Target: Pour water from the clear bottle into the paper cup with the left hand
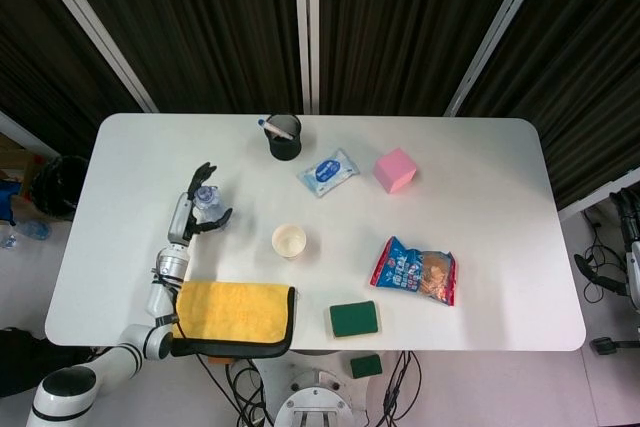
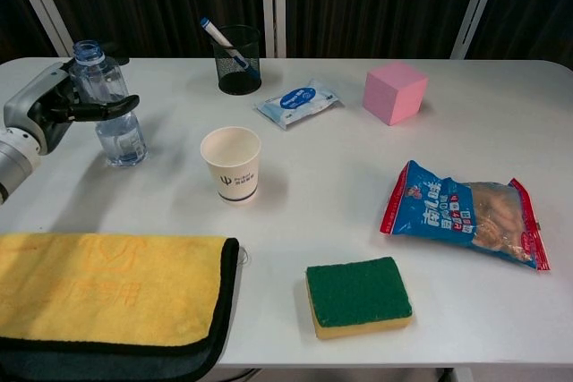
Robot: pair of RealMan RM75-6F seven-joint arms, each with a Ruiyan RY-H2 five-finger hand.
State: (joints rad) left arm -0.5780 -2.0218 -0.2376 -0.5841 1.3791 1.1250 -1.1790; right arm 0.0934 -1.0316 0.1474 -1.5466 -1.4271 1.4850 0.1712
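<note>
The clear bottle (image 2: 109, 103) stands upright on the white tabletop (image 2: 304, 212), well to the left of the paper cup (image 2: 231, 162). It has a little water at the bottom. The left hand (image 2: 55, 109) is right beside the bottle with its fingers (image 2: 106, 106) spread wide, holding nothing; one dark finger reaches across the front of the bottle. The bare tabletop lies between the bottle and the cup.

Behind the cup is a black mesh pen holder (image 2: 238, 59) with a pen (image 2: 220, 41) in it. A blue wet wipes pack (image 2: 297, 102) lies behind the cup to the right, and a pink cube (image 2: 395, 92) sits farther right. A blue snack bag (image 2: 466, 213) lies well to the right of the cup. A green sponge (image 2: 358, 295) lies in front of the cup to the right. A yellow cloth (image 2: 103, 297) lies in front of the cup to the left. The right hand is partly seen at the right edge.
</note>
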